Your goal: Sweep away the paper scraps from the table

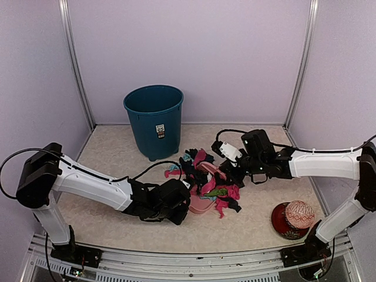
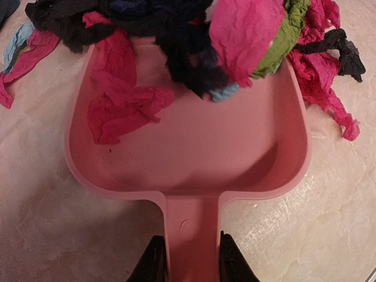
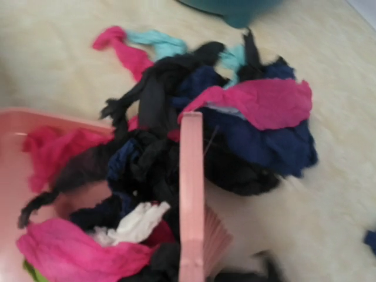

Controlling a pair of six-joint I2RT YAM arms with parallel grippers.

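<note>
The paper scraps (image 1: 207,179) lie in a heap of magenta, black, navy, green and light blue on the table (image 1: 117,147). My left gripper (image 1: 176,202) is shut on the handle of the pale pink dustpan (image 2: 194,158); its black fingers (image 2: 150,265) press both sides of the handle. The pan lies flat, with scraps (image 2: 235,41) piled at its mouth and one magenta scrap (image 2: 123,108) inside. My right gripper (image 1: 233,173) holds the pink brush (image 3: 191,194) in the heap (image 3: 235,135), beside the pan (image 3: 17,153). Its fingers do not show in the right wrist view.
A teal waste bin (image 1: 154,120) stands at the back, left of centre, just beyond the heap. A red patterned ball (image 1: 299,214) sits on a dark red dish at the front right. A few loose scraps (image 2: 23,59) lie left of the pan.
</note>
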